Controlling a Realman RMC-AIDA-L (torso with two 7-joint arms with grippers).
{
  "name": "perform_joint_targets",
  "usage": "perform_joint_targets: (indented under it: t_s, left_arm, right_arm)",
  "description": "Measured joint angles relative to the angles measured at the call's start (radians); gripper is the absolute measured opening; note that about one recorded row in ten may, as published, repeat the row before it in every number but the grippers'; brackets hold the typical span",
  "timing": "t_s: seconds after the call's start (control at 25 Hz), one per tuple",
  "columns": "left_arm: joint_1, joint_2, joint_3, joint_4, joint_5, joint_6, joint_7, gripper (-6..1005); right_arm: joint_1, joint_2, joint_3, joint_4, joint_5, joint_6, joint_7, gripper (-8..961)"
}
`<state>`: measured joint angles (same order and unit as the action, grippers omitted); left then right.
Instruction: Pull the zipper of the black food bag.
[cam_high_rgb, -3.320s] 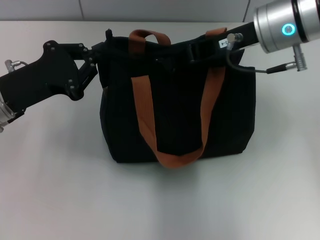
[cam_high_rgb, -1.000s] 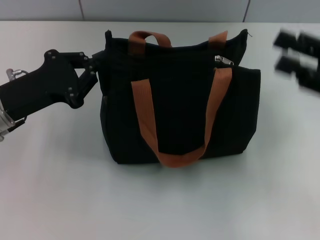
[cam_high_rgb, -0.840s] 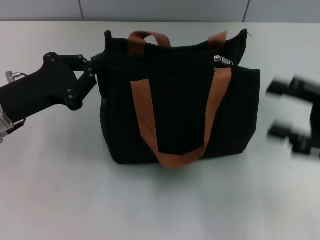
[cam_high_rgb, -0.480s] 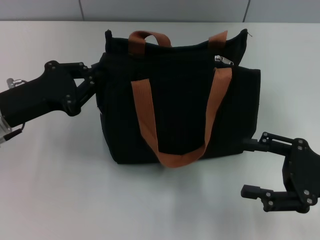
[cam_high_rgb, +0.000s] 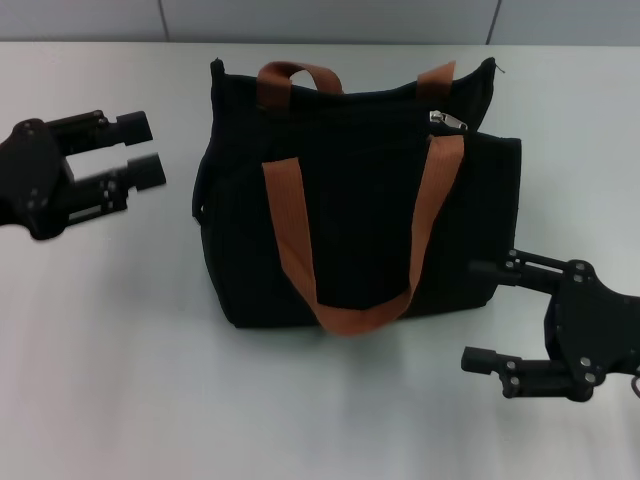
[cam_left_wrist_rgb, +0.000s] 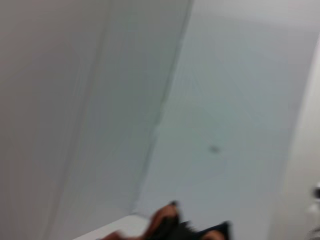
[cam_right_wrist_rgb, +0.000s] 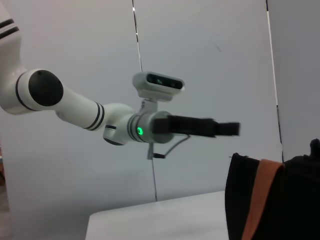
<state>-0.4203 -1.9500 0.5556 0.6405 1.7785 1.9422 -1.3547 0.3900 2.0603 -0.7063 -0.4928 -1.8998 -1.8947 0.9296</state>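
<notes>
The black food bag (cam_high_rgb: 350, 215) stands upright in the middle of the white table, with its rust-brown strap handles (cam_high_rgb: 285, 230) hanging down the front. The zipper (cam_high_rgb: 447, 121) is a small silver tab at the right end of the bag's top edge. My left gripper (cam_high_rgb: 143, 150) is open and empty, a short way off the bag's left side. My right gripper (cam_high_rgb: 476, 313) is open and empty, low by the bag's right bottom corner. The bag's top shows blurred in the left wrist view (cam_left_wrist_rgb: 172, 229), and its right corner shows in the right wrist view (cam_right_wrist_rgb: 272, 200).
The white table (cam_high_rgb: 150, 380) stretches around the bag, with a grey wall behind it. The right wrist view shows my left arm (cam_right_wrist_rgb: 75, 107) reaching out above the table beyond the bag.
My left gripper has let go of the bag's left edge and pulled back to the left. My right gripper has come down from the upper right to the bag's lower right corner.
</notes>
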Motion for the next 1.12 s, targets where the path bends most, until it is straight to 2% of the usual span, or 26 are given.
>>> perform_joint_targets:
  t_s: [0.04, 0.08, 0.12, 0.16, 0.2, 0.32, 0.36, 0.48, 0.56, 0.64, 0.8, 0.96, 1.12]
  left_arm:
    - [0.000, -0.004, 0.003, -0.002, 0.000, 0.029, 0.030, 357]
    - [0.000, -0.004, 0.003, -0.002, 0.000, 0.029, 0.030, 458]
    - [0.002, -0.018, 0.029, -0.005, -0.001, 0.053, 0.089, 560]
    - [0.002, -0.018, 0.029, -0.005, -0.001, 0.053, 0.089, 601]
    - [0.007, -0.039, 0.080, -0.007, 0.002, 0.059, 0.156, 641]
    - [0.010, -0.049, 0.109, -0.009, 0.002, 0.059, 0.181, 763]
    - [0.017, -0.067, 0.161, -0.017, 0.002, 0.060, 0.233, 804]
    - [0.023, -0.092, 0.216, -0.057, 0.006, 0.058, 0.323, 811]
    - [0.023, -0.092, 0.216, -0.057, 0.006, 0.058, 0.323, 815]
    - [0.022, -0.105, 0.226, -0.111, 0.050, 0.043, 0.373, 820]
    - [0.017, -0.108, 0.227, -0.176, 0.124, -0.019, 0.383, 829]
    - [0.039, -0.104, 0.227, -0.223, 0.152, -0.106, 0.456, 829]
    - [0.043, -0.102, 0.227, -0.236, 0.164, -0.124, 0.475, 829]
  right_arm:
    - [0.004, 0.001, 0.000, 0.000, -0.001, 0.013, 0.000, 817]
    - [0.004, 0.001, 0.000, 0.000, -0.001, 0.013, 0.000, 817]
    - [0.005, 0.001, -0.001, 0.000, -0.002, 0.020, 0.000, 817]
    - [0.005, 0.002, -0.001, 0.001, -0.002, 0.024, 0.000, 817]
    - [0.006, 0.003, -0.001, 0.001, -0.003, 0.028, 0.000, 817]
    - [0.007, 0.004, -0.002, 0.007, -0.003, 0.034, 0.000, 817]
    - [0.009, 0.004, -0.002, 0.014, -0.003, 0.035, 0.000, 817]
    - [0.018, 0.004, -0.004, 0.044, -0.012, 0.038, -0.001, 817]
    - [0.019, 0.004, -0.007, 0.047, -0.020, 0.038, -0.002, 817]
    - [0.019, 0.006, -0.011, 0.052, -0.045, 0.039, -0.009, 817]
    - [0.013, 0.017, -0.012, 0.082, -0.083, 0.059, -0.060, 817]
    - [0.007, 0.017, -0.012, 0.135, -0.085, 0.091, -0.121, 817]
    - [0.008, 0.017, -0.012, 0.155, -0.097, 0.110, -0.156, 817]
